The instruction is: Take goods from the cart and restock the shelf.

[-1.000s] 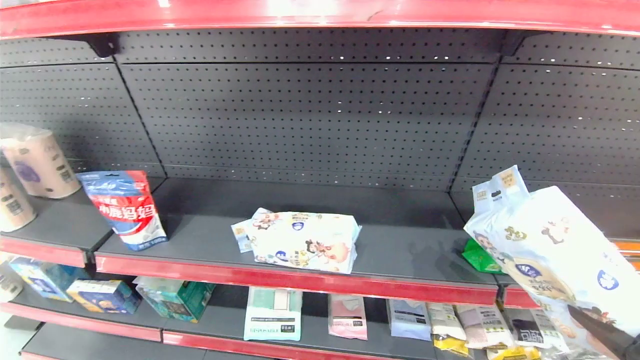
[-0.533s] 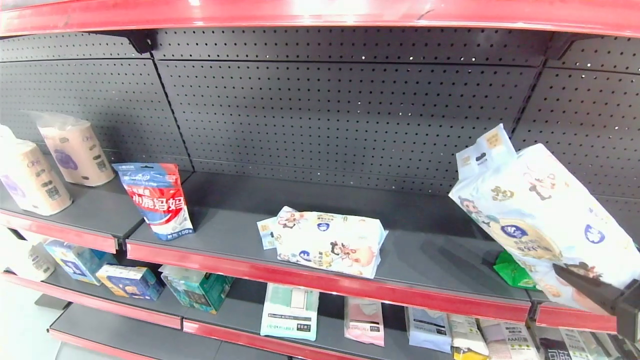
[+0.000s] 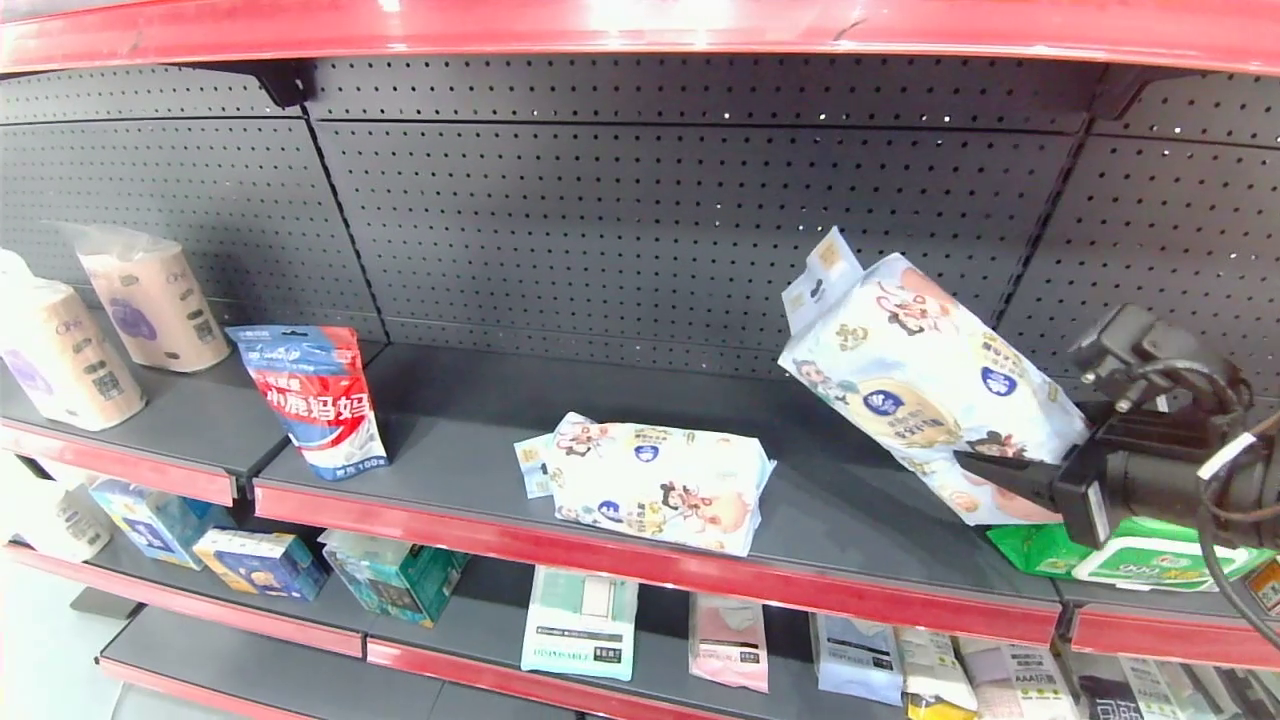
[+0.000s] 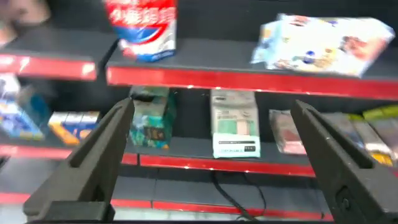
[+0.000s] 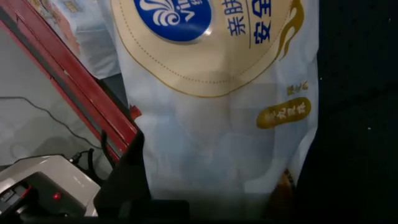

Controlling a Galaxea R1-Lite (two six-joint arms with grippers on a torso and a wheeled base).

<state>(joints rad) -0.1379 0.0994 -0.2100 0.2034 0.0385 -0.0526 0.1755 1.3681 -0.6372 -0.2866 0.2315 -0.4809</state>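
My right gripper point(image 3: 1010, 480) is shut on a white cartoon-printed tissue pack point(image 3: 925, 385), holding it tilted just above the right part of the dark middle shelf point(image 3: 800, 520). The right wrist view looks along that tissue pack point(image 5: 217, 112), with the shelf's red front edge point(image 5: 74, 87) beside it. A matching pack point(image 3: 655, 482) lies flat at the middle of the shelf, near the front edge. My left gripper point(image 4: 214, 155) hangs open and empty in front of the lower shelves; the lying pack point(image 4: 323, 37) and a red-and-blue pouch point(image 4: 142, 28) sit on the shelf above it.
A red-and-blue pouch point(image 3: 318, 400) stands at the shelf's left end. Two wrapped paper rolls point(image 3: 150, 300) stand on the neighbouring left bay. Green-and-white wipes packs point(image 3: 1140, 558) lie at the right, below my arm. The lower shelf point(image 3: 600, 650) holds several boxes and flat packets. Perforated panel point(image 3: 650, 220) behind.
My right arm has carried the tissue pack leftward and inward, from beyond the shelf's right end to above its right part. The head camera shifted between the first two frames.
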